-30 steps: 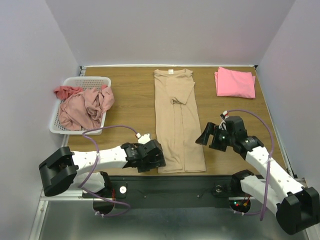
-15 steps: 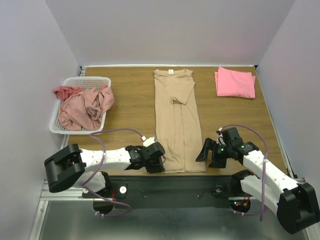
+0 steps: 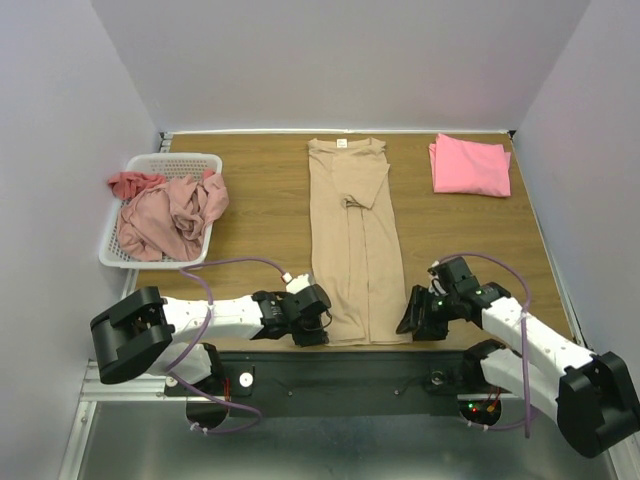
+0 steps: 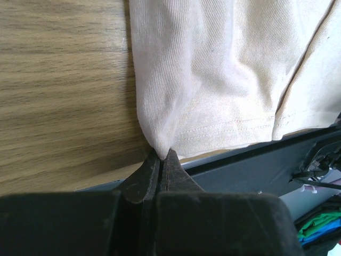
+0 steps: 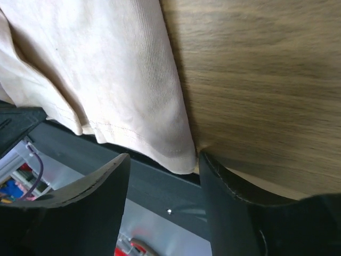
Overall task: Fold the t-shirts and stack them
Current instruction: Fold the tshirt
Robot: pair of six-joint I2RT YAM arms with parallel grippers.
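Observation:
A long tan t-shirt (image 3: 355,240) lies flat down the middle of the table, sides folded in, hem at the near edge. My left gripper (image 3: 318,330) is shut on its near left hem corner (image 4: 160,140), the cloth pinched between the fingertips. My right gripper (image 3: 412,322) stands open at the near right hem corner (image 5: 178,154), one finger on each side and neither touching the cloth. A folded bright pink t-shirt (image 3: 470,165) lies at the back right. A dusty-pink t-shirt (image 3: 170,215) and a salmon-red one (image 3: 130,183) lie crumpled in the basket.
The white mesh basket (image 3: 170,160) stands at the left of the table. A black rail (image 3: 350,365) runs along the near table edge just below the hem. Bare wood (image 3: 260,220) lies between basket and tan shirt.
My left gripper slid to the tan shirt's near left corner and shut on it. My right arm dropped down and left to the near right corner, its jaws narrowing.

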